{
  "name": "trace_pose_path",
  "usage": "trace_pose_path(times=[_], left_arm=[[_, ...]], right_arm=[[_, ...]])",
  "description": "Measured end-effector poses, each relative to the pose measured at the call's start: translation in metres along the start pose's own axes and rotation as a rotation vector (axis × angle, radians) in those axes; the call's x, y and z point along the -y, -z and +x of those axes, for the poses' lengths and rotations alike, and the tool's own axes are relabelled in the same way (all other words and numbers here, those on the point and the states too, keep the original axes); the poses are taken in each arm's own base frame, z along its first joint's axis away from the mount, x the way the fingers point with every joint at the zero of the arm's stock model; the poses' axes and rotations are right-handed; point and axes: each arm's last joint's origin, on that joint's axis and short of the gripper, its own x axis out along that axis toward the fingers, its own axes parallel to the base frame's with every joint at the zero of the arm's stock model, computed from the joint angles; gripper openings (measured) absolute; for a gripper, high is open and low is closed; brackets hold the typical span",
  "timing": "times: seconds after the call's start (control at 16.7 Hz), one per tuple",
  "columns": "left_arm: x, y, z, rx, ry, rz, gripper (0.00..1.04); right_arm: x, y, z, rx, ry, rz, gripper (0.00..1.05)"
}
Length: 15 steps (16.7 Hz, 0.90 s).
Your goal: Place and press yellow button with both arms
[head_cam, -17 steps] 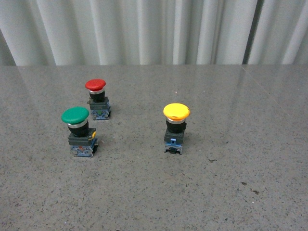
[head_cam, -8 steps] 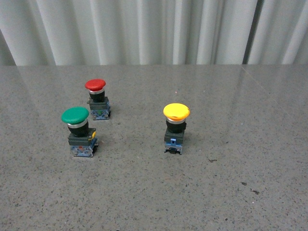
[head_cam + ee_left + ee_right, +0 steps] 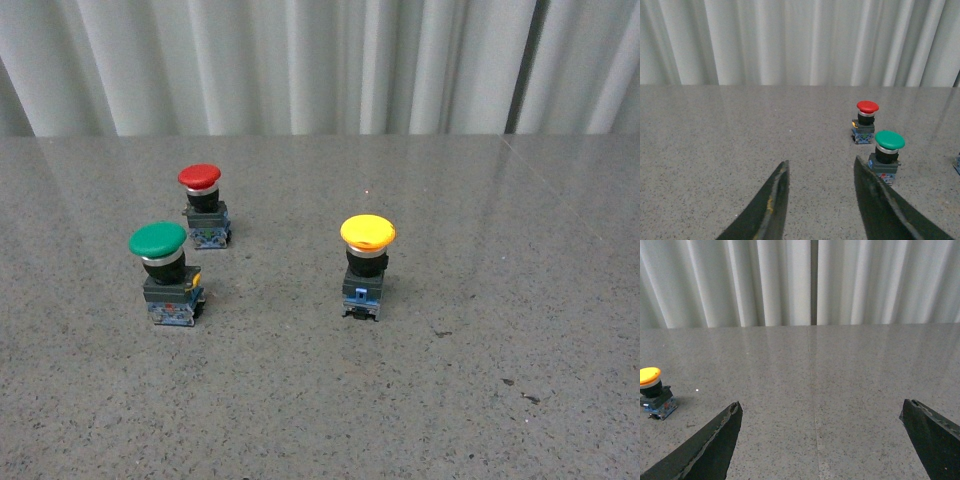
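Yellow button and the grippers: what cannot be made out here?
- Yellow button: cut by the picture edge in the right wrist view; only a sliver, likely its base, in the left wrist view.
- Left gripper, right gripper: bodies cut off by the edge; absent from the front view.
- Base markings: too small in every view.

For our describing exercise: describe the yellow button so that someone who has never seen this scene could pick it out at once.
On the grey table before the white curtain stand three push buttons. The green button and red button sit together on the left; the yellow button stands alone to their right, the only yellow cap.
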Motion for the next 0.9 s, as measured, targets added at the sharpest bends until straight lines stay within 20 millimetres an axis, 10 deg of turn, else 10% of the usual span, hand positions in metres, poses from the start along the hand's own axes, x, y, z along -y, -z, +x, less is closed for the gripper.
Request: trace_pose_path(times=[0.3, 0.6, 0.9], left_arm=[[0.000, 0.000, 0.000, 0.001, 0.001, 0.001, 1.00], [0.000, 0.000, 0.000, 0.000, 0.000, 0.000, 0.98], [0.000, 0.000, 0.000, 0.000, 0.000, 0.000, 0.98]], right_arm=[[0.000, -0.021, 0.018, -0.029, 0.115, 0.122, 0.98], [-0.035, -0.098, 0.096, 0.126, -0.146, 0.147, 0.98], [-0.133, -0.080, 0.185, -0.096, -0.443, 0.078, 0.97]])
